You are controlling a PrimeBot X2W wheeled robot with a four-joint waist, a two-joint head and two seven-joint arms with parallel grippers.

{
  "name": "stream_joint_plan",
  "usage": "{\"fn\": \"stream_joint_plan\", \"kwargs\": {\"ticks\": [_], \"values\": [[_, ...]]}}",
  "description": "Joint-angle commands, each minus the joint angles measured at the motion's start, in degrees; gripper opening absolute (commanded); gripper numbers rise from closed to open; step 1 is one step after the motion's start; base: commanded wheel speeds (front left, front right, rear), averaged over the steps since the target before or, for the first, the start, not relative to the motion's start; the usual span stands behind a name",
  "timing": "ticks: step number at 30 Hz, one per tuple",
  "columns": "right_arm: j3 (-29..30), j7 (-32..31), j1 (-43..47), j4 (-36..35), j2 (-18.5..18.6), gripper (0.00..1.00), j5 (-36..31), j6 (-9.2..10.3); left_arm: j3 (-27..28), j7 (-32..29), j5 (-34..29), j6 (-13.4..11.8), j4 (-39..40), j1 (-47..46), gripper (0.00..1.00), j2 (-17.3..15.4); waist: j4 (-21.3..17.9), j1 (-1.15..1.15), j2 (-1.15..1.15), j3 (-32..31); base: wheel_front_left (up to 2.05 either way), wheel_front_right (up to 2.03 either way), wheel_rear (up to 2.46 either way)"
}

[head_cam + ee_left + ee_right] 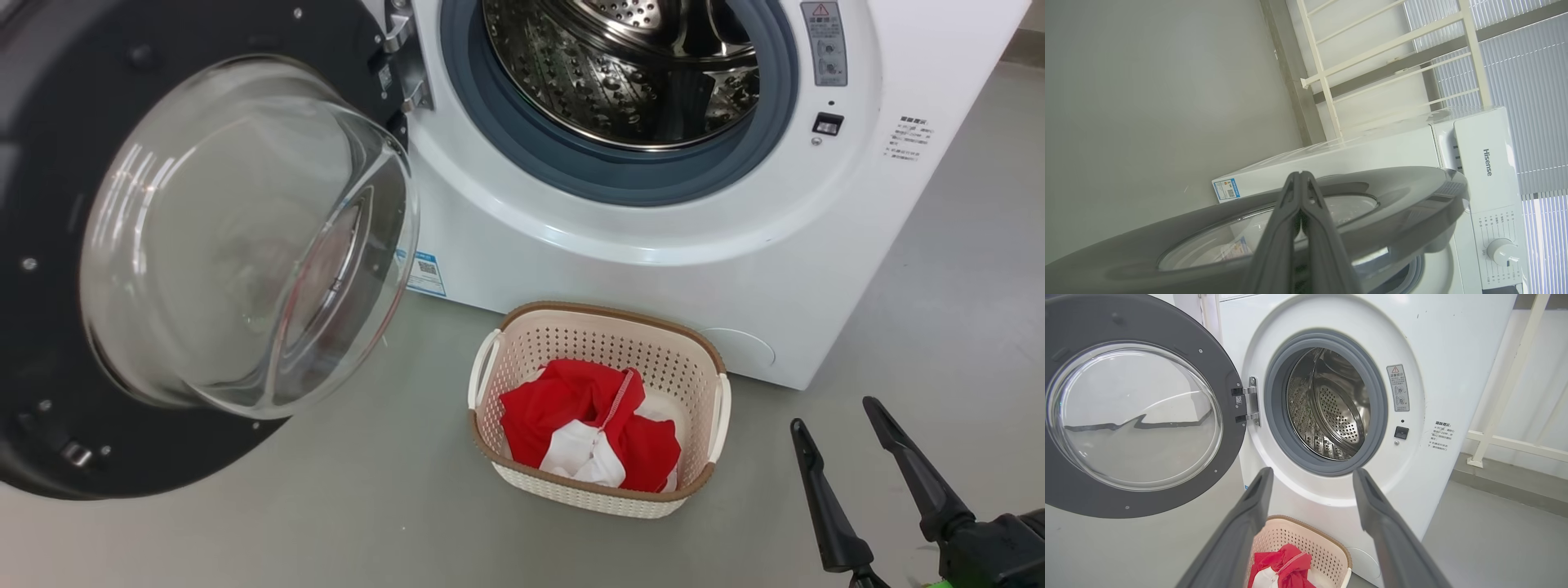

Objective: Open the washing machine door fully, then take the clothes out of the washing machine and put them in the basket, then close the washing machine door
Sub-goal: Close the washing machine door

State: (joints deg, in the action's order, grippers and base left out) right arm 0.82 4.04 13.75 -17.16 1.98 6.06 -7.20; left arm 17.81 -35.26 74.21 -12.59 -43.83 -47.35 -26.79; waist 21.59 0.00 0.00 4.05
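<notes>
The washing machine door (73, 245) hangs swung out to the left, its clear glass bowl bulging toward me; it also shows as the door (1139, 412) and the door (1392, 200). The washing machine (669, 269) stands open with its steel drum (629, 73) bare inside. The clothes (584, 425), red with white panels, lie in the basket (608, 322) on the floor before the washer, also seen as the clothes (1284, 567). My right gripper (833, 412) is open at the lower right, right of the basket. My left gripper (1301, 176) is shut, its tips against the door's outer face.
Grey floor (326, 490) spreads around the basket and to the right of the washer. A cream railing (1506, 388) stands beyond the washer's right side. A blue label (426, 273) sits low on the washer front.
</notes>
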Motion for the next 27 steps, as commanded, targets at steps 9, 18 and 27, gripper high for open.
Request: {"fn": "stream_joint_plan", "kwargs": {"ticks": [9,18,27], "values": [[-1.5,1.2,-1.3,-0.3,0.9,1.0,0.9,-0.29,-1.4,-4.8,1.8,0.3,8.4,3.9,0.0,1.7,1.3,0.0,0.0,-1.5,0.0,0.0,0.0],[-1.8,2.0,-0.7,0.3,0.9,1.0,1.6,-0.29,-0.6,-6.1,3.9,-1.2,15.4,7.4,0.0,4.8,1.5,0.0,0.0,-2.4,0.0,0.0,0.0],[-1.9,2.6,-0.6,1.0,0.9,1.0,2.2,-0.29,-0.4,-7.6,5.8,-3.2,23.0,10.9,0.0,8.4,1.1,0.0,0.0,-3.2,0.0,0.0,0.0]]}}
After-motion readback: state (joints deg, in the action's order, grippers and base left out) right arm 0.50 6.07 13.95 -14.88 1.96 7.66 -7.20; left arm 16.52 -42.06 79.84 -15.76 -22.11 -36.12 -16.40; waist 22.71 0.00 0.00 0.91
